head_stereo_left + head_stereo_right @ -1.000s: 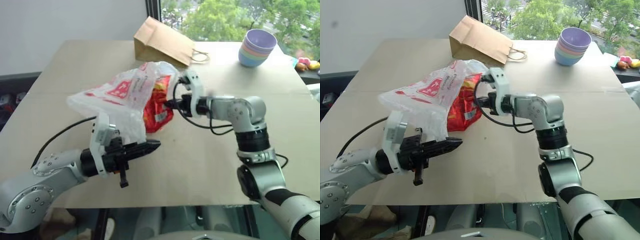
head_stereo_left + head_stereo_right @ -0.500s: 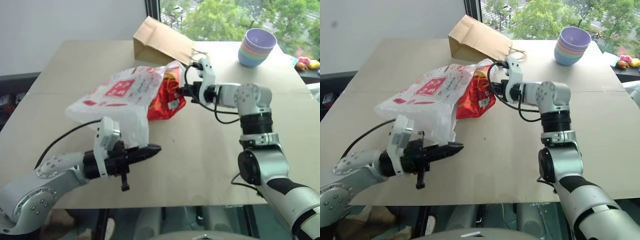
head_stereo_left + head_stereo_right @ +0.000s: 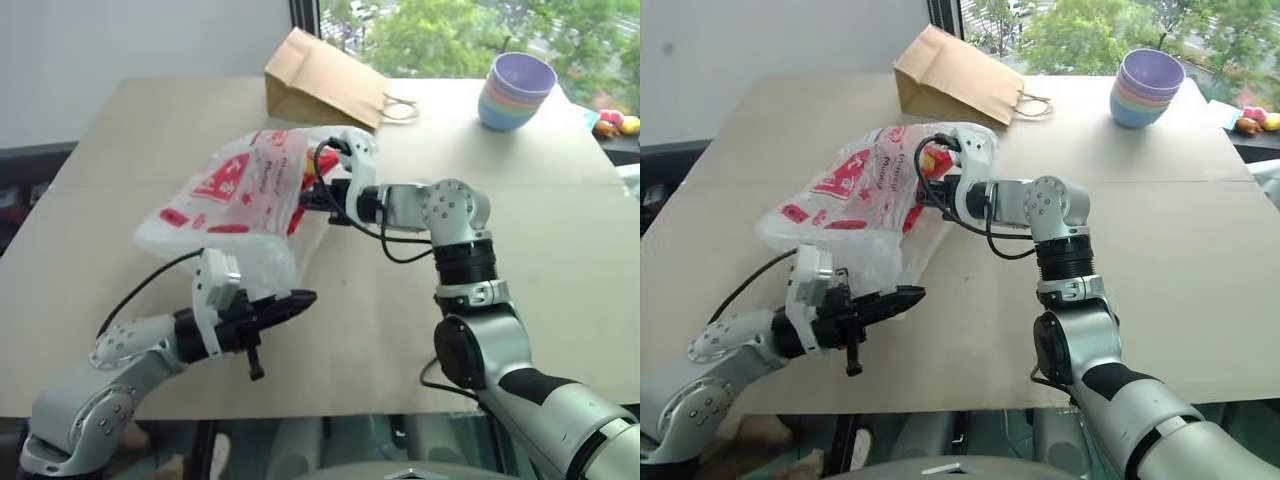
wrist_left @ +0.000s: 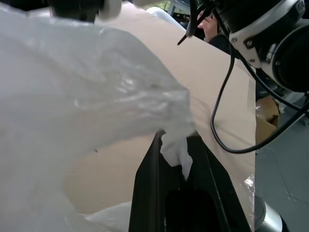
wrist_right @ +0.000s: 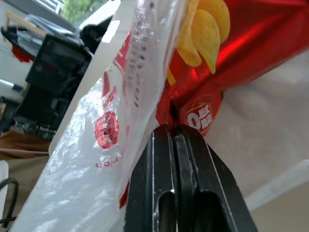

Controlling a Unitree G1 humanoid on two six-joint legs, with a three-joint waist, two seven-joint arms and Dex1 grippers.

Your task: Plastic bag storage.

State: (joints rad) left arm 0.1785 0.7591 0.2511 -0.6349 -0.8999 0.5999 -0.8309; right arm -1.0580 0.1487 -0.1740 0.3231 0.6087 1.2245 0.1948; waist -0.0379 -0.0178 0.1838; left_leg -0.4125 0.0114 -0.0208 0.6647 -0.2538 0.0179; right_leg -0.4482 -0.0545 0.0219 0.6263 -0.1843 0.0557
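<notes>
- Window-side tan counter (image 3: 560, 250); the plastic bag (image 3: 245, 195) hangs stretched just in front of the brown paper bag (image 3: 320, 85).
- Left claw (image 3: 285, 303) pinches its near corner, right claw (image 5: 175, 140) clamps only the red snack packet (image 5: 227, 43).
- I'd keep the left pinch tight and release the packet inside the bag.

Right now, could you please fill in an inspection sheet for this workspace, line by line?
Surface: tan table, bare in front.
Job's things: plastic bag lifted off the table, held by the left gripper only; red snack packet showing inside it.
Clutter: brown paper bag lying at the far edge; stack of bowls at far right.
Grippers: left gripper shut on the bag's near edge; right gripper shut on the red snack packet.
Cables: black cables looped at both wrists.
Surroundings: window with trees behind; small toys at far right.
</notes>
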